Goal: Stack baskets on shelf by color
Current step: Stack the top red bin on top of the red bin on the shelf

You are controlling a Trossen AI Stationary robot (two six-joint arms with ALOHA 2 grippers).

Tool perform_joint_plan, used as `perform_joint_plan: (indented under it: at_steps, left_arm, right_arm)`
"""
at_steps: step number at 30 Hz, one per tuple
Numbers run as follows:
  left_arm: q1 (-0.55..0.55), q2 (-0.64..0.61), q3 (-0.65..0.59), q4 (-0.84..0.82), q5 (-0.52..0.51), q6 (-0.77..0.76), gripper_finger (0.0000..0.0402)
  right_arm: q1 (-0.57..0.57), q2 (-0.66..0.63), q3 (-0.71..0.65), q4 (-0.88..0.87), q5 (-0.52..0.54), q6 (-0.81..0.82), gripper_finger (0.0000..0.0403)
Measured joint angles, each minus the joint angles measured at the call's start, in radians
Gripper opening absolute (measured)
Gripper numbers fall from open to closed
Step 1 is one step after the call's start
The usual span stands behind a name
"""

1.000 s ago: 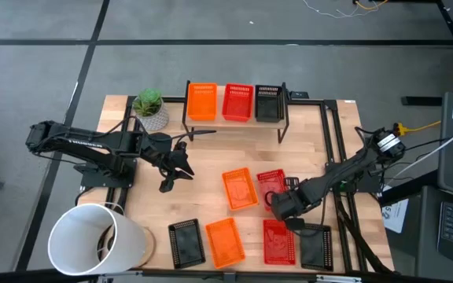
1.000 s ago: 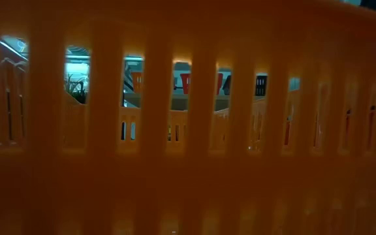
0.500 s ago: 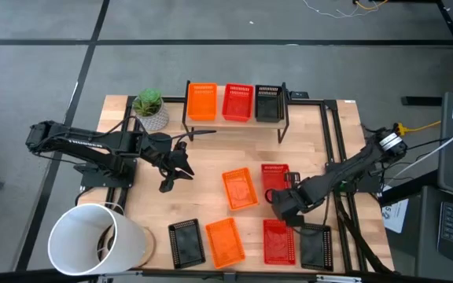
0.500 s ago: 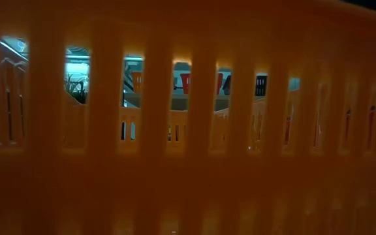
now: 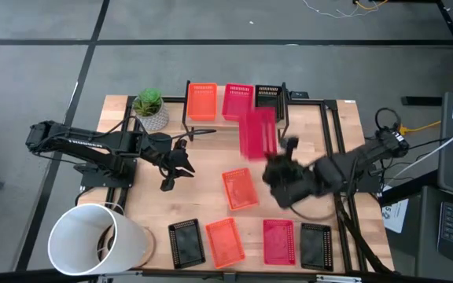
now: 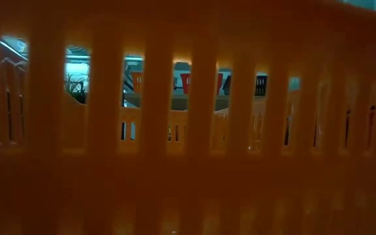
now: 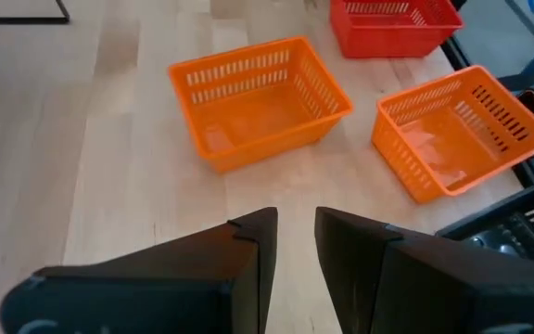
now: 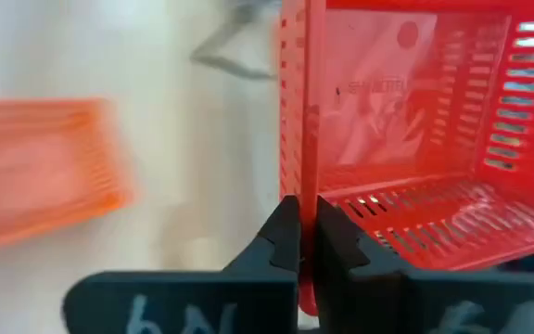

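The shelf (image 5: pixel 289 110) stands at the table's far edge with an orange basket (image 5: pixel 202 101), a red basket (image 5: pixel 237 101) and a black basket (image 5: pixel 268 99) on its top. My right gripper (image 5: pixel 278 167) is shut on another red basket (image 5: pixel 258 134), which is in the air just in front of the shelf. On the table rest two orange baskets (image 5: pixel 240 189) (image 5: pixel 225 240), a red one (image 5: pixel 279 240) and two black ones (image 5: pixel 187 242) (image 5: pixel 316 245). My left gripper (image 5: pixel 171 169) waits left of the middle, open, nothing between its fingers (image 7: pixel 295 232). My right gripper pinches one wall of the red basket (image 8: pixel 302 176) at its rim, one finger inside the basket and one outside. The basket is lifted clear of the table and reaches from the fingers toward the shelf, with its inside (image 8: pixel 406 102) turned to the wrist camera.
A white bucket (image 5: pixel 97 240) stands at the near left corner and a potted plant (image 5: pixel 151 110) at the far left beside the shelf. The wall of an orange basket (image 6: pixel 188 170) fills nearly the whole low view. Bare wood lies between my left gripper and the shelf.
My right gripper has shut on the red basket's wall, then risen and swung toward the far edge and the shelf. The red basket, which lay on the table right of the middle, is now lifted clear and close in front of the shelf.
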Motion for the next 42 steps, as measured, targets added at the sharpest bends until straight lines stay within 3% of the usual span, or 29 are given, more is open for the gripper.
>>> perform_joint_plan:
  at_steps: [3, 6, 10, 15, 21, 30, 42]
  left_arm:
    - [-0.003, 0.0, 0.0, 0.007, -0.035, 0.0, 0.0069]
    - [-0.025, 0.0, 0.0, 0.007, -0.108, 0.013, 0.0069]
    - [-0.068, 0.0, 0.0, 0.007, -0.128, 0.035, 0.0069]
    - [-0.116, 0.0, 0.0, 0.007, -0.128, 0.03, 0.0069]
    - [-0.132, 0.0, 0.0, 0.01, -0.144, 0.029, 0.0069]
    - [-0.132, 0.0, 0.0, 0.012, -0.177, 0.025, 0.0069]
    - [-0.132, 0.0, 0.0, 0.01, -0.177, 0.024, 0.0069]
  right_arm:
    - [-0.109, 0.0, 0.07, 0.023, -0.017, -0.089, 0.0002]
    - [-0.255, 0.0, 0.109, 0.121, -0.18, -0.203, 0.0002]
    - [-0.454, 0.016, 0.115, 0.237, -0.423, -0.304, 0.0002]
    - [-0.593, 0.065, 0.115, 0.257, -0.528, -0.364, 0.0002]
    - [-0.674, 0.125, 0.115, 0.258, -0.618, -0.364, 0.0002]
    - [-0.71, 0.179, 0.114, 0.251, -0.625, -0.345, 0.0003]
    - [-0.71, 0.174, 0.114, 0.22, -0.631, -0.314, 0.0061]
